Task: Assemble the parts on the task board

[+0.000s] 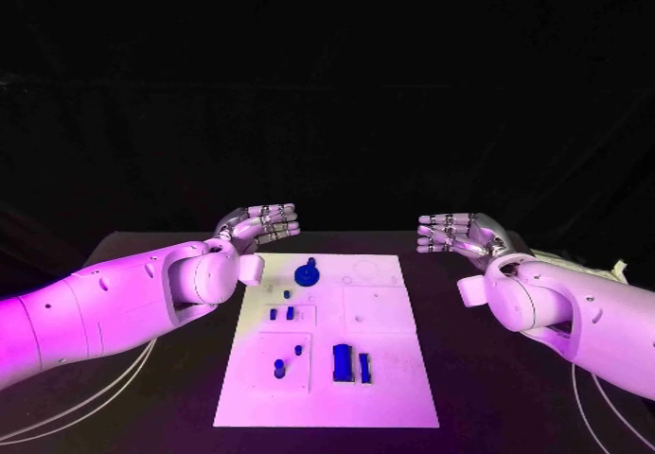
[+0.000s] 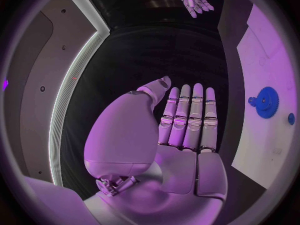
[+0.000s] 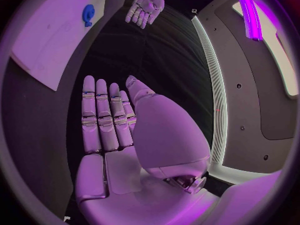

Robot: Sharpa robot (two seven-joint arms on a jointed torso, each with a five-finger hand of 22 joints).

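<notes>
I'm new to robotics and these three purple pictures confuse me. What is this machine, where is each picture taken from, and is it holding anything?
It is a two-armed robot at a black table. The square picture looks down from its head; the round ones come from cameras at each wrist, behind that hand. The left hand and right hand hover at the far corners of the white task board, fingers straight, holding nothing. On the board lie small blue parts: a gear near the far end, two upright blocks near the robot, and a few little pegs between.
</notes>
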